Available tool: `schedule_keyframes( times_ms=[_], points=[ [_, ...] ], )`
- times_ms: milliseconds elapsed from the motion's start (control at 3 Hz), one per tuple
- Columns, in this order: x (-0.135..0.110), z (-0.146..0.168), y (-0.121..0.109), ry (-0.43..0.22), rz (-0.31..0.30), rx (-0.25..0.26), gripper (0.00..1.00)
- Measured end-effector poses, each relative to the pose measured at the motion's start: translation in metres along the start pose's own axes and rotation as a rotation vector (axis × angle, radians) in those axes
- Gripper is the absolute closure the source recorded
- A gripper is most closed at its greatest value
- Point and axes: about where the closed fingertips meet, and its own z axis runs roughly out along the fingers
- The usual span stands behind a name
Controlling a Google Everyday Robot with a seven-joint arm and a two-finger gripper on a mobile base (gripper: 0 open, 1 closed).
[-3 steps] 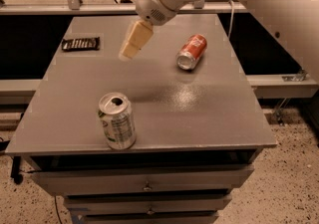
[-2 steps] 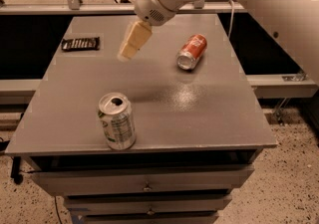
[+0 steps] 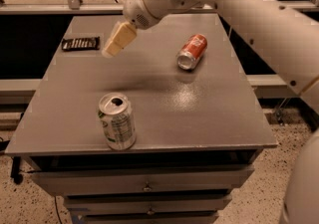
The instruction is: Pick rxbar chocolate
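Note:
The rxbar chocolate (image 3: 80, 44) is a flat dark bar with pale lettering. It lies at the far left edge of the grey table (image 3: 209, 113). My gripper (image 3: 115, 41) hangs above the table, a short way to the right of the bar and not touching it. Its pale fingers (image 3: 119, 38) point down and to the left. Nothing is in the gripper.
A silver-green can (image 3: 117, 121) stands upright near the front left of the table. A red-orange can (image 3: 192, 51) lies on its side at the back right. Drawers sit below the tabletop. A rail runs behind the table.
The gripper has moved a little to the left, toward the bar. The bar and both cans have not moved.

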Motion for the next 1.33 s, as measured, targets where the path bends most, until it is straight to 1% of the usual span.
schedule_keyframes(
  times_ms=[333, 667, 1000, 1333],
  points=[
    [0.001, 0.055, -0.028, -0.080, 0.074, 0.027, 0.00],
    [0.003, 0.106, -0.047, -0.120, 0.130, 0.025, 0.00],
    [0.010, 0.143, -0.055, -0.102, 0.167, 0.003, 0.00],
    [0.024, 0.168, -0.055, -0.063, 0.207, -0.019, 0.00]
  ],
)
